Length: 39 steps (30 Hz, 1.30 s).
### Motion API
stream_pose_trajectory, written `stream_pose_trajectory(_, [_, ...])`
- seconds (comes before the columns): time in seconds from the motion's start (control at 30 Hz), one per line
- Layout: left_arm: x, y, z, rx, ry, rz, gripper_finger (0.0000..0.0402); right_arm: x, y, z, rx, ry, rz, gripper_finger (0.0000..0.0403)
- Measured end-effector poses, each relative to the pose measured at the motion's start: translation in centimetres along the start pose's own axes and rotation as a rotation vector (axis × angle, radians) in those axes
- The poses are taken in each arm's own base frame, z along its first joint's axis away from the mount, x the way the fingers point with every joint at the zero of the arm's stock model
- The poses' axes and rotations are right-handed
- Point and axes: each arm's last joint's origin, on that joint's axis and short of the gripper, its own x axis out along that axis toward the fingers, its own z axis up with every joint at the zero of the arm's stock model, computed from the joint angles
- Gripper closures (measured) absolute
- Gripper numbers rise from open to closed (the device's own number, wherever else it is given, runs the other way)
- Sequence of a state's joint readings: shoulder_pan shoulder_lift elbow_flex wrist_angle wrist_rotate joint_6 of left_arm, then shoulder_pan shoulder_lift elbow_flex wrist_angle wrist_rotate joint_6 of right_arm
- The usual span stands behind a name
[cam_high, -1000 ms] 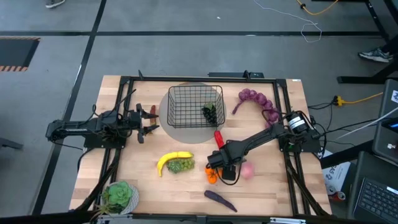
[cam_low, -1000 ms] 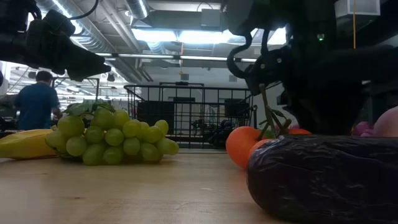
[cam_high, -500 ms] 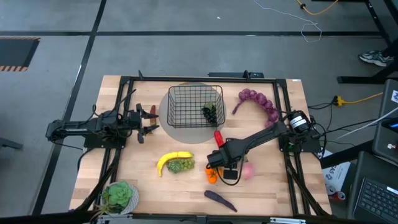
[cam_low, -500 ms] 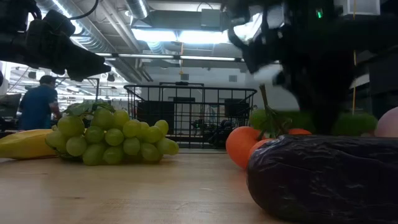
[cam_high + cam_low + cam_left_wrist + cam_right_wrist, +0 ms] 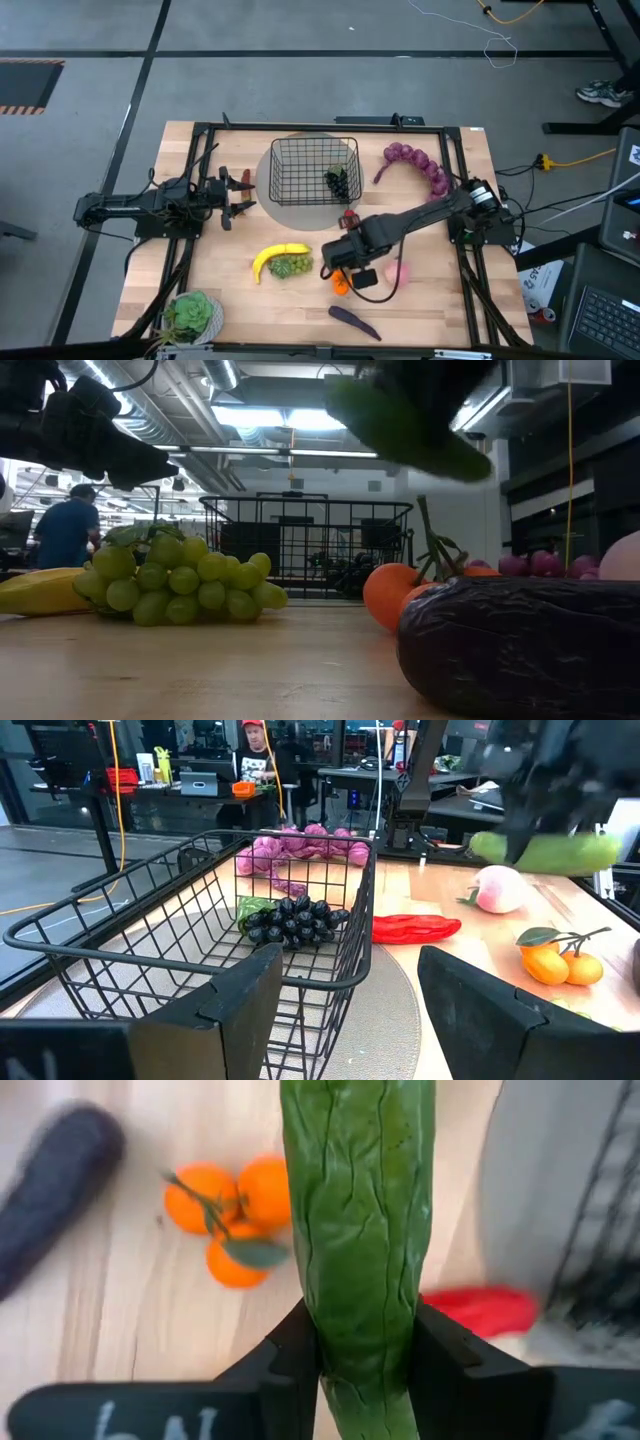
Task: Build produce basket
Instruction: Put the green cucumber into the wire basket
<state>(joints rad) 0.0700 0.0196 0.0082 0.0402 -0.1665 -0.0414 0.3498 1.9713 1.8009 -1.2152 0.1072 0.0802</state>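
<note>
The right gripper (image 5: 365,1355) has its two dark fingers clamped on a long green cucumber (image 5: 362,1230) with wrinkled, ridged skin, holding it up off the wooden table (image 5: 220,270). From the left wrist view the cucumber (image 5: 545,851) hangs level in the air above the pink peach (image 5: 498,888). Under it lie a cluster of small orange pieces (image 5: 225,1205) with a green leaf and stalk, and a glossy red chili (image 5: 480,1308). A dark, matte purple eggplant (image 5: 354,320) lies nearer the table's front edge.

Seen from overhead, the right gripper (image 5: 335,262) sits mid-table, just in front of the basket (image 5: 312,168), a shallow square of thin black wire grid resting on a round grey disc (image 5: 290,212). One dark purple grape bunch (image 5: 338,182) is inside the basket, toward its right side. A curved yellow banana (image 5: 277,255) and a knobbly green grape bunch (image 5: 291,266) touch each other left of the gripper. A string of pink-purple round pieces (image 5: 415,162) curves beside the basket's right. A leafy potted plant (image 5: 192,314) stands at the front left corner.

The left gripper (image 5: 236,195) waits left of the basket, fingers spread apart and holding nothing.
</note>
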Motion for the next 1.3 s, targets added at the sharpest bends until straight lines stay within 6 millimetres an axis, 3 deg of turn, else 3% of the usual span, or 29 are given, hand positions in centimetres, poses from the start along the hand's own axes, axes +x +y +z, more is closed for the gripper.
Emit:
stream_pose_trajectory(0.27, [0.0,0.0,0.0,0.000,0.001,0.000,0.0172,-5.4,-4.3,1.9,-0.050,-0.173,-0.051,0.0304])
stream_pose_trajectory(0.4, [0.0,0.0,0.0,0.000,0.001,-0.001,0.0172,-7.6,-8.0,3.0,0.060,-0.333,-0.086,0.0304])
stream_pose_trajectory(0.53, [0.0,0.0,0.0,0.000,0.001,0.000,0.0172,-8.3,-11.8,3.5,0.157,-0.463,-0.060,0.0304])
stream_pose_trajectory(0.73, [0.0,0.0,0.0,0.000,0.001,0.000,0.0172,-7.7,-17.3,3.1,0.287,-0.528,-0.040,0.0304])
stream_pose_trajectory(0.9, [0.0,0.0,0.0,0.000,0.001,-0.001,0.0172,-6.0,-20.5,2.5,0.377,-0.487,-0.062,0.0294])
stream_pose_trajectory(1.1, [0.0,0.0,0.0,0.000,0.001,0.000,0.0172,-3.7,-22.4,2.4,0.492,-0.436,-0.051,0.0238])
stream_pose_trajectory(1.3, [0.0,0.0,0.0,0.000,0.001,0.000,0.0172,-2.9,-22.8,2.4,0.507,-0.420,-0.049,0.0185])
